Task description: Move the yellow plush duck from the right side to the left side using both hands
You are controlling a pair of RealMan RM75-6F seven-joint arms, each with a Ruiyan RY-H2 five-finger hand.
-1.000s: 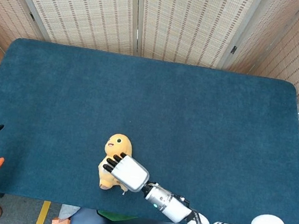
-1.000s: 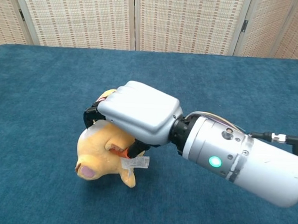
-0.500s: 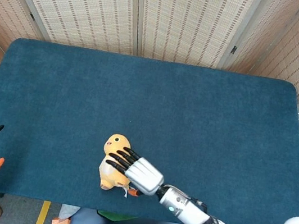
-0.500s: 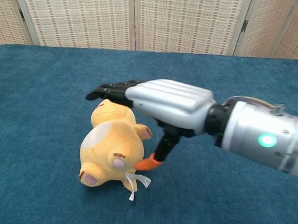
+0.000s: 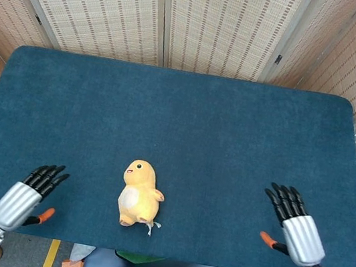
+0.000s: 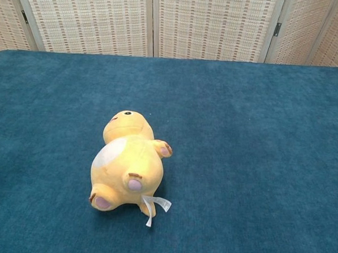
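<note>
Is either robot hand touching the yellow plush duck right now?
No, the duck lies alone on the table, with the left robot hand and right robot hand well apart from it.

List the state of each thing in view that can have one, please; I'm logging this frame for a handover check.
Yellow plush duck: lying on its side on the blue table, untouched, white tag loose.
Left hand: holds nothing, dark fingers apart, left of the duck.
Right hand: holds nothing, fingers apart, right of the duck.

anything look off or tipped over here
The duck lies on its side on the table, belly facing left, not sitting upright, with its tag splayed beside it. Neither robot hand holds it: the left and right are both open, well apart from it.
</note>
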